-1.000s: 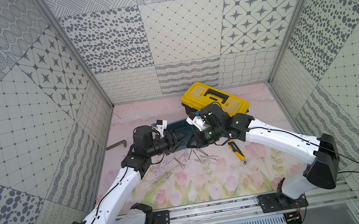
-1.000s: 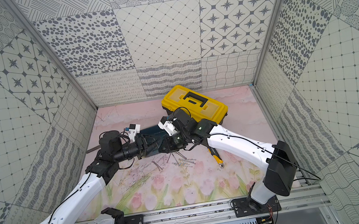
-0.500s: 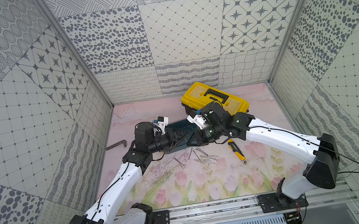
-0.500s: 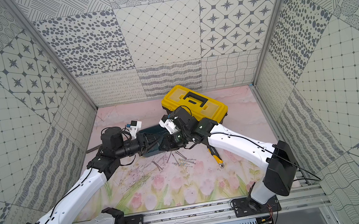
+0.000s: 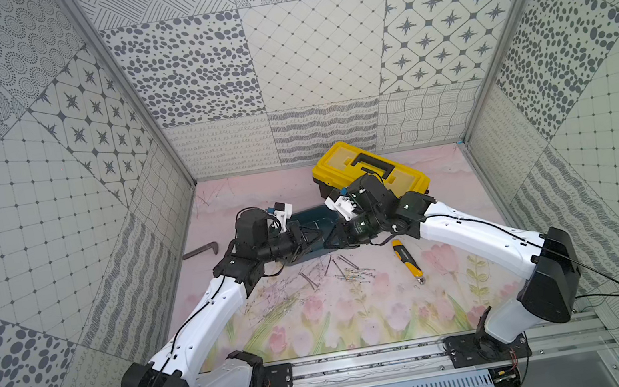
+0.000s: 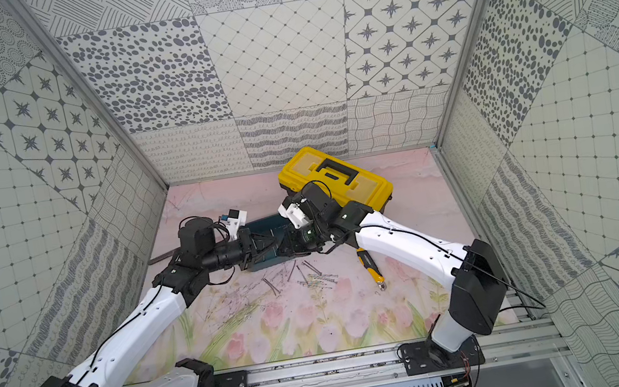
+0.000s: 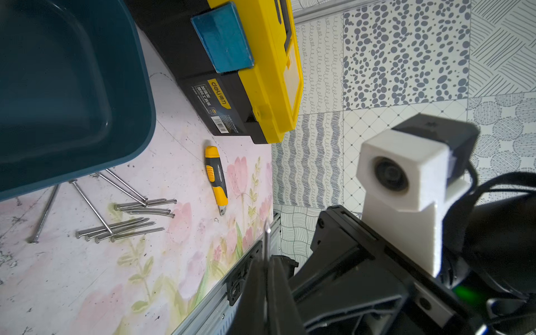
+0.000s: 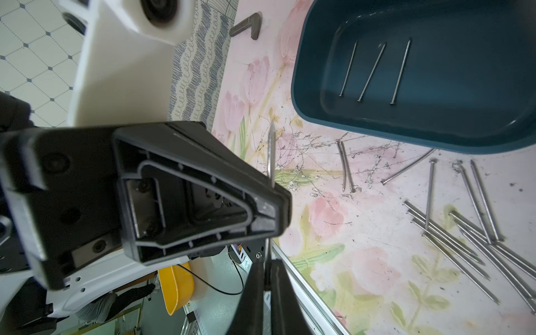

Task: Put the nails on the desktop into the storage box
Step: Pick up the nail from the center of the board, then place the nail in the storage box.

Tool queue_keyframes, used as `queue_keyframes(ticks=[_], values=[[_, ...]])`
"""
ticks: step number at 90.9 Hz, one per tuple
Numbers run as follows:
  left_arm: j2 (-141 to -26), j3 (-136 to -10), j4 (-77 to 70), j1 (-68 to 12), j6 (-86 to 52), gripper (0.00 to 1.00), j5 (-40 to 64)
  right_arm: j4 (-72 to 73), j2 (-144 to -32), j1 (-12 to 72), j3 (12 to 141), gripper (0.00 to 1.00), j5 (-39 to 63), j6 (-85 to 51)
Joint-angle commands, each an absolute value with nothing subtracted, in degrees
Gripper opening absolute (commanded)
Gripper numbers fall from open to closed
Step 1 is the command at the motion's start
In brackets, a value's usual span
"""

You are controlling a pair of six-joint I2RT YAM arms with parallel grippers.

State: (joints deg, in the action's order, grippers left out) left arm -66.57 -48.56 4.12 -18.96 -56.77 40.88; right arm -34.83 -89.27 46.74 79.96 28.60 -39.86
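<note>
Over the tulip desktop (image 5: pixel 320 327), left claw (image 7: pixel 265 264) and right claw (image 8: pixel 266 269) both pinch one nail (image 8: pixel 271 150)

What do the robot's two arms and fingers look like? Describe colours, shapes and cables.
The left arm and right arm share smooth white links, bulky black joints and black shoulders. A thin black cable runs along each. The fingers are black, wedge-shaped, with ribbed, hollow sides. A blocky white camera housing sits at each wrist.
</note>
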Motion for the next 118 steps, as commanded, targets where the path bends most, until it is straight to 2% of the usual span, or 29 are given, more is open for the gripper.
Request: queue_keyframes(ticks=[1,14,19,29,61,92,118], values=[[-67.9,-50.3,4.5,-19.0,-54.0,0.00,45.0,-32.5,-90.1,46.5,81.0,0.16,28.0,-39.8],[-69.9,-54.3,13.1,-18.7,-48.9,0.00,43.2,-32.6,-89.3,45.9,80.7,0.46,27.0,-39.3],[-71.4,-56.7,17.6,-18.6,-46.1,0.00,41.4,-32.7,-88.4,45.3,80.1,0.50,26.2,-39.1],[-74.9,-62.1,27.5,-18.1,-41.5,0.00,36.5,-34.5,-86.4,44.1,79.0,0.51,23.0,-37.8],[-93.1,-78.6,44.3,-17.8,-31.3,0.00,19.5,-43.8,-84.5,43.8,79.1,0.52,15.5,-28.3],[-109.7,-89.4,46.5,-17.9,-27.5,0.00,13.3,-47.6,-85.3,43.8,80.4,0.51,11.8,-21.6],[-116.8,-91.4,44.1,-18.0,-28.3,0.00,11.7,-47.8,-85.6,43.8,80.0,0.51,10.6,-20.2]])
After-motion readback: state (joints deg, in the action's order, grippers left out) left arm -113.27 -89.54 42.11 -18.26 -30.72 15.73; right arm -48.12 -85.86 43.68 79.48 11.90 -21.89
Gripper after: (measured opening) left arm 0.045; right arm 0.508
